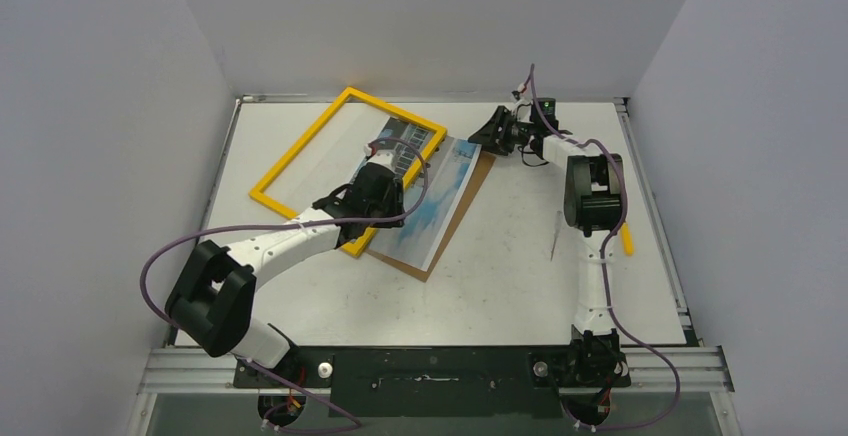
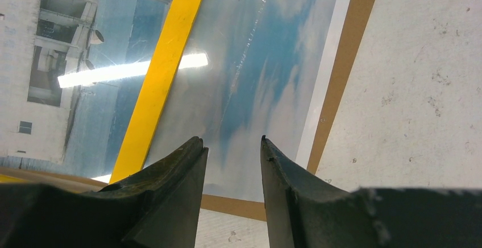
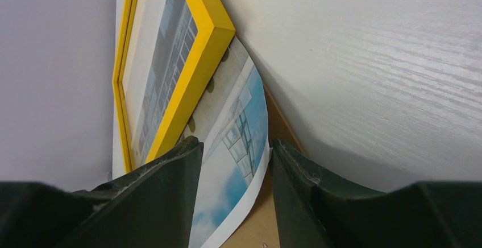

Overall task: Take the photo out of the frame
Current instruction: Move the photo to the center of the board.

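The frame [image 1: 300,143], a bright yellow border, lies on the table at back left, its right side resting over the photo [image 1: 440,201]. The photo, blue sky and a white building, lies on the brown backing board [image 1: 410,264]. My left gripper [image 1: 398,156] hovers open just above the photo [image 2: 267,60], with the frame's yellow bar [image 2: 165,71] to its left. My right gripper [image 1: 482,136] is open at the photo's far corner. In the right wrist view the curled photo corner [image 3: 233,185] lies between its fingers [image 3: 170,191], beside the frame's corner [image 3: 199,60] and over the backing [image 3: 278,128].
A small screwdriver with a yellow handle [image 1: 627,239] lies on the table at right, behind the right arm's elbow. White walls enclose the table at the back and on both sides. Bare table [image 2: 420,89] shows right of the backing.
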Robot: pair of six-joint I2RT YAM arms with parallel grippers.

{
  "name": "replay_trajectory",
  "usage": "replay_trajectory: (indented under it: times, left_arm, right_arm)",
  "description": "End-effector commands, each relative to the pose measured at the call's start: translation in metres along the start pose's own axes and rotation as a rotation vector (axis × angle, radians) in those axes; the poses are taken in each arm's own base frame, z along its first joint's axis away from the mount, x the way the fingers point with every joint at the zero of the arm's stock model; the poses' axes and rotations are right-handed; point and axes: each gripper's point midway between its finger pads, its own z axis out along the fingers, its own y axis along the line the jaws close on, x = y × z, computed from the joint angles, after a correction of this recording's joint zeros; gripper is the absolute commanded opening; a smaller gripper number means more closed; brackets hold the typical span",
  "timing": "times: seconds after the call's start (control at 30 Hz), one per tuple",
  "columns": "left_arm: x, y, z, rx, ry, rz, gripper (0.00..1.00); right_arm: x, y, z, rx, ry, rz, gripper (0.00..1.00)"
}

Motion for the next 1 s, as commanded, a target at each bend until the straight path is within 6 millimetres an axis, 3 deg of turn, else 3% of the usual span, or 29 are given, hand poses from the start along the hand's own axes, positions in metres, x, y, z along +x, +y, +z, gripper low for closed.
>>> replay_trajectory:
  times: [0.0,0.33,0.47,0.57,0.7,0.87,0.97]
  left_arm:
    - [-0.02,-0.007,-0.011,0.043,-0.066,-0.023,0.39]
    - [-0.022,-0.001,-0.014,0.05,-0.084,-0.038,0.39]
    - [-0.021,-0.001,-0.016,0.061,-0.088,-0.042,0.39]
    - [-0.019,0.001,-0.016,0.066,-0.088,-0.045,0.39]
    - [-0.017,0.006,-0.018,0.057,-0.089,-0.049,0.39]
    - [-0.022,0.012,-0.026,0.044,-0.121,-0.038,0.39]
    - [-0.025,0.006,-0.03,0.08,-0.128,-0.019,0.4]
  right_arm:
    - [-0.001,0.013,0.007,-0.038,0.005,-0.055,0.46]
    - [0.033,0.009,0.018,0.046,0.017,-0.014,0.44]
    - [0.045,0.011,0.018,0.056,0.011,-0.001,0.37]
    - [0.044,0.021,0.015,0.059,-0.01,-0.008,0.3]
    - [0.032,0.033,0.008,0.071,-0.045,-0.012,0.06]
    - [0.017,0.063,-0.012,0.071,-0.091,-0.034,0.05]
    - [0.012,0.077,-0.026,0.092,-0.106,-0.036,0.05]
